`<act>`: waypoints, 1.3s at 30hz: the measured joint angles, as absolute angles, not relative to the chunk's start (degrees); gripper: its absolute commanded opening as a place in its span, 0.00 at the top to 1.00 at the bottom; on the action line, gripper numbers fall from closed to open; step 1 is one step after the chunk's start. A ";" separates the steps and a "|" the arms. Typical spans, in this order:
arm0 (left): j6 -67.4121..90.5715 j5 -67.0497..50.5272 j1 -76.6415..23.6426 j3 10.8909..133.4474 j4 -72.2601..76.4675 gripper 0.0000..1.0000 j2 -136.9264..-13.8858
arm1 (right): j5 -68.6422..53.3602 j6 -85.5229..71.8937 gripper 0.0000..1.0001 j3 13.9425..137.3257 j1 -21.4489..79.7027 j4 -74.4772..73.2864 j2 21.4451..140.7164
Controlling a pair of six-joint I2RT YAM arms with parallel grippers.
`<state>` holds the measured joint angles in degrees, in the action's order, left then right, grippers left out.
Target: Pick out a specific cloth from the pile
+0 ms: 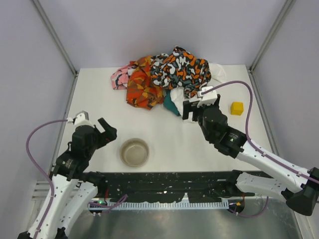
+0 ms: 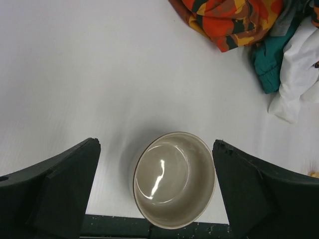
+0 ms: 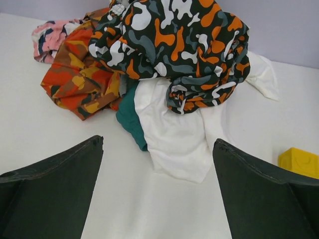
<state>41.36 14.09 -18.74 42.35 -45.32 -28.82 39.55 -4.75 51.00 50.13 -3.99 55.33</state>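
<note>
Fabric pile lies just ahead of the wide-open right pincer.

Teal cloth mostly buried under white cloth; pile cut off by left wrist view's top edge.

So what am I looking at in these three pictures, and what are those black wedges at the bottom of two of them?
These are two robot arms bolted at the near edge of a white table. The wide picture comes from a fixed camera above and behind them. The other two come from a camera on each wrist; the black wedges are that arm's own two fingers. The left gripper points toward an empty round bowl; the right gripper faces a pile of colourful cloths. A yellow block sits right of the pile. Both grippers are open and hold nothing.
</note>
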 measured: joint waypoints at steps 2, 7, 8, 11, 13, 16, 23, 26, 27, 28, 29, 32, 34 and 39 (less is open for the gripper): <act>41.04 12.95 -18.74 42.39 -44.58 0.00 -30.48 | 37.80 -1.43 0.05 51.00 50.13 -3.86 55.86; 39.59 9.50 -18.74 42.63 -41.76 0.00 -35.33 | 26.26 16.01 0.05 51.00 50.09 -2.79 57.49; 39.31 8.75 -18.74 42.81 -40.95 0.00 -36.38 | 23.44 20.86 0.05 51.00 49.52 -2.72 58.28; 38.22 6.39 -18.74 44.03 -38.87 0.00 -40.27 | 12.43 30.94 0.05 51.62 44.93 -3.27 62.19; 37.76 5.28 -18.74 45.28 -37.54 0.00 -43.22 | 3.03 35.29 0.05 54.57 37.82 -6.00 66.35; 36.88 2.81 -18.74 47.88 -33.26 0.00 -49.98 | -6.76 42.26 0.05 60.93 29.71 -9.43 73.19; 35.38 -2.31 -18.74 58.81 -27.51 0.00 -70.17 | -16.56 59.42 0.05 79.40 24.88 -19.53 93.67; 34.15 -3.53 -18.74 64.51 -26.76 0.00 -78.48 | -17.63 63.18 0.05 87.07 23.29 -22.55 102.94; 33.82 -3.81 -18.74 66.72 -26.70 0.00 -81.32 | -17.74 64.20 0.05 89.12 22.76 -23.33 105.73; 33.45 -4.19 -18.74 69.01 -26.65 0.00 -84.03 | -17.72 64.97 0.05 91.02 22.37 -24.18 108.44; 33.15 -4.47 -18.74 70.87 -26.79 0.00 -86.17 | -17.58 65.76 0.05 92.79 22.06 -25.12 111.02; 32.32 -5.61 -18.74 76.95 -26.57 0.00 -92.90 | -16.58 66.37 0.05 96.92 21.26 -26.57 118.06; 32.21 -6.35 -18.74 80.38 -26.83 0.00 -96.60 | -15.59 66.26 0.00 99.04 21.08 -26.83 121.64; 31.83 -8.21 -18.74 89.25 -28.21 0.00 -104.92 | -11.38 64.55 0.95 101.67 21.04 -22.98 126.89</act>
<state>31.83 -8.21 -18.74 89.25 -28.21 -104.92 -11.38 64.55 101.67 21.04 -22.98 126.89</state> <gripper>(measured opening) 0.994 0.635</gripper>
